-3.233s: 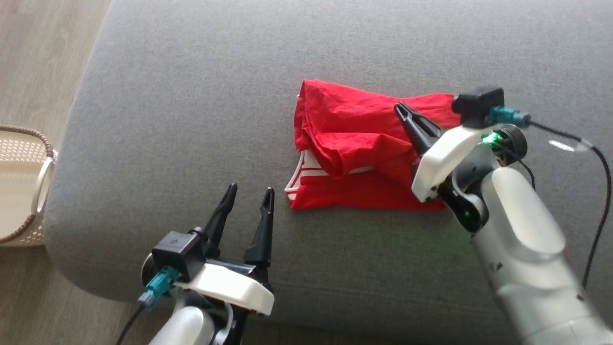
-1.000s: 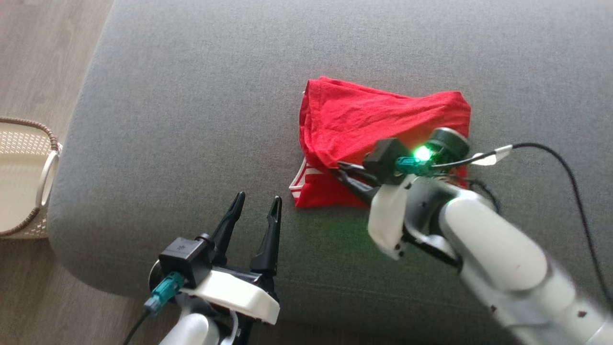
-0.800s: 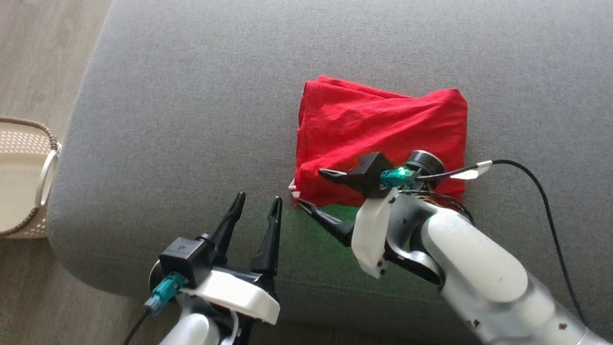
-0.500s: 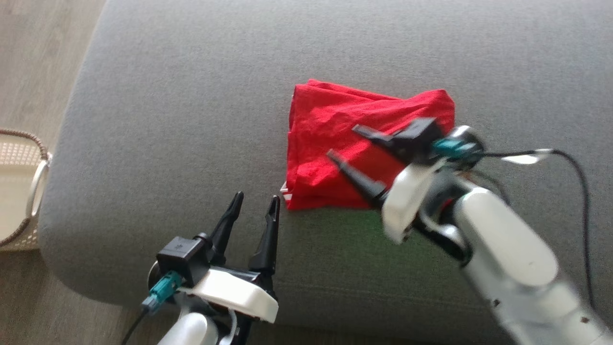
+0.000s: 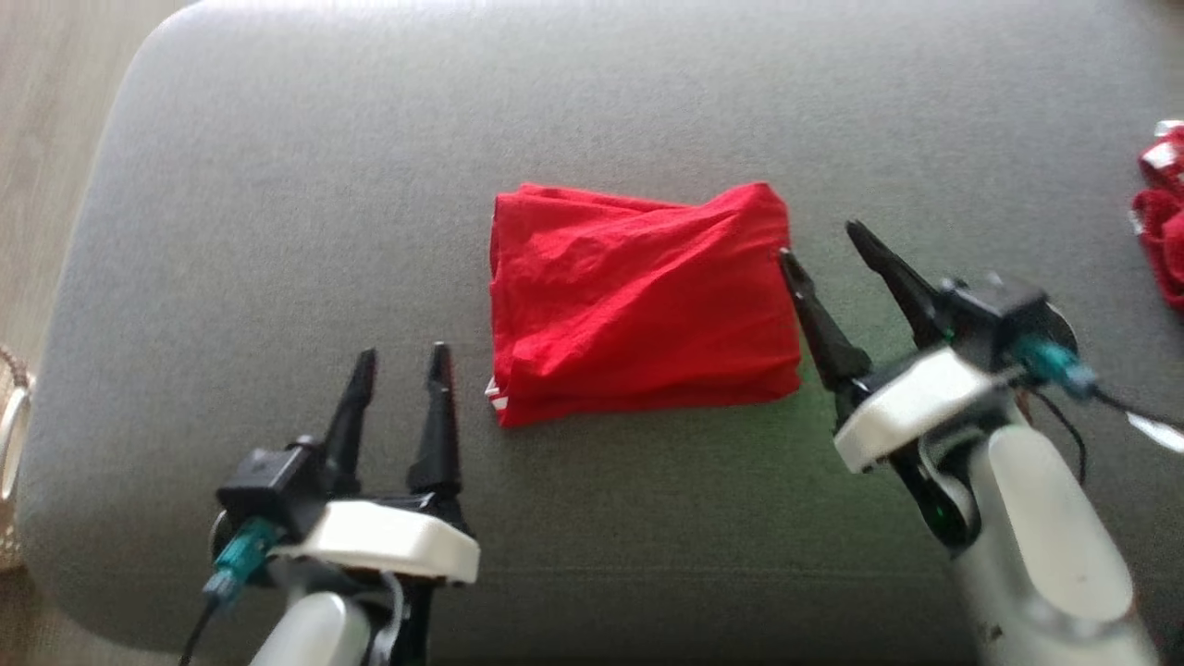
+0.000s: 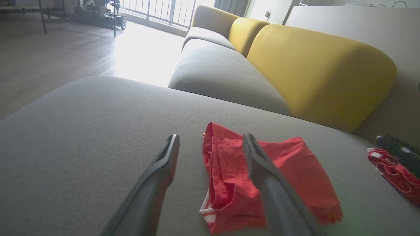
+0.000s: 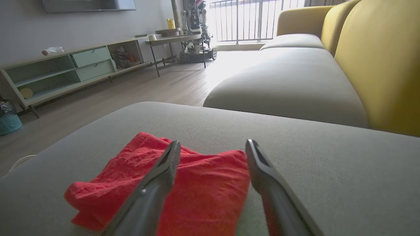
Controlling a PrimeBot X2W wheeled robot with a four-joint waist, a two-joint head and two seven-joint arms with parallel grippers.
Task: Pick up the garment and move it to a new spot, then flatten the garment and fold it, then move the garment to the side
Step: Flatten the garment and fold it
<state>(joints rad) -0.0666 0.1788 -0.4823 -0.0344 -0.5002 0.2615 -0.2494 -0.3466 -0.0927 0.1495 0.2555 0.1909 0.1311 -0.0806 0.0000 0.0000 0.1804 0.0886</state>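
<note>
**A:** Released: the right claw (image 5: 819,241) has swung off the garment (image 5: 638,324) and now stands wide just beside its right edge.

**B:** And the left claw (image 5: 401,353)?

**A:** Wide too, empty, near the lower left corner. The garment lies folded mid-sofa (image 5: 277,231). I'd judge only the move aside is left.

**B:** Anything unclear?

**A:** How neat the under-layers are. Farther off, another red cloth (image 5: 1161,222) is cut off at the right edge.
</note>
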